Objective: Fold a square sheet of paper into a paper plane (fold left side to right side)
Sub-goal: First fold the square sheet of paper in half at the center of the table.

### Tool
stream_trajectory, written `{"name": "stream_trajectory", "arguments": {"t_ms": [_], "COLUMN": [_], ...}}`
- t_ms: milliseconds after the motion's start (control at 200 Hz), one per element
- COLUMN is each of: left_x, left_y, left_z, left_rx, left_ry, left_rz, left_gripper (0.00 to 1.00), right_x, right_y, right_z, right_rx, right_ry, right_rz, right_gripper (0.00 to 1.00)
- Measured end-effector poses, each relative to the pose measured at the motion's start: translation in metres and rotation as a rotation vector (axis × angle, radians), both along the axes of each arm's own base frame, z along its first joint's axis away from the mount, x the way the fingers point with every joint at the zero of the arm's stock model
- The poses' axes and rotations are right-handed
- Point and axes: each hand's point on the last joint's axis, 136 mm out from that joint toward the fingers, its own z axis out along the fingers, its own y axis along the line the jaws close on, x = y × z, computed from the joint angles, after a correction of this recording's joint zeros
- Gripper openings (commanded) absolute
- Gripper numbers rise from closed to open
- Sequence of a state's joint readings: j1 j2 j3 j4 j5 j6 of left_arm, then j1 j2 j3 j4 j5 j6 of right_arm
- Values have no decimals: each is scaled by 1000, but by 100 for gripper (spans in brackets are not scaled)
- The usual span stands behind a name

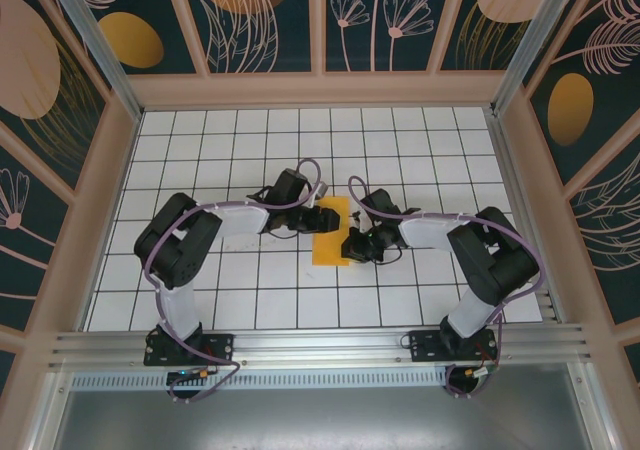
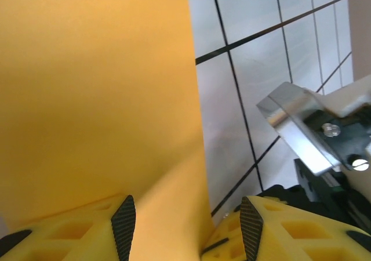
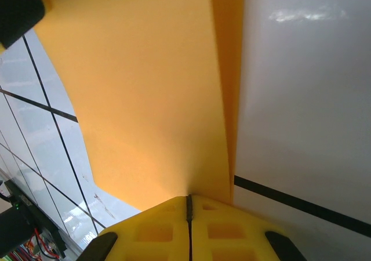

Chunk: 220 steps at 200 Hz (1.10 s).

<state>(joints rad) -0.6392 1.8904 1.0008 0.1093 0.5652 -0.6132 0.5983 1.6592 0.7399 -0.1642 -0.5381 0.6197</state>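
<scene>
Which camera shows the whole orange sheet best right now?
Top external: there the sheet shows nearly its whole outline, where the two arms meet. Left wrist gives a close orange face and one long edge, passing through the open left claw. Right wrist gives a close stretch running into the shut right claw.

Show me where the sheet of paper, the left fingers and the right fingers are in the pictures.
sheet of paper (image 1: 330,249), top view, lower part of the sheet.
left fingers (image 2: 123,225), left wrist view, black pad of one finger.
right fingers (image 3: 162,232), right wrist view, yellow body of one finger.
</scene>
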Motion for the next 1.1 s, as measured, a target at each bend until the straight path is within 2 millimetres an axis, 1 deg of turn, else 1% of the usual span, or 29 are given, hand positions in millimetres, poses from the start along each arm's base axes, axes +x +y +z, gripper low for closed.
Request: {"name": "stream_trajectory", "arguments": {"t_ms": [170, 946, 1101], "left_x": [1, 34, 46], "left_y": [2, -5, -3], "left_z": [-12, -11, -10], "left_rx": [27, 41, 44], "left_ry": [2, -35, -48], "left_rz": [2, 30, 49], "left_gripper": [54, 56, 56], "right_x": [0, 1, 1], "right_y": [0, 1, 1], "right_z": [0, -1, -1], "right_rx": [-11, -25, -25], "right_ry": [-9, -20, -22], "right_rz": [10, 29, 31], "right_gripper": [8, 8, 8]}}
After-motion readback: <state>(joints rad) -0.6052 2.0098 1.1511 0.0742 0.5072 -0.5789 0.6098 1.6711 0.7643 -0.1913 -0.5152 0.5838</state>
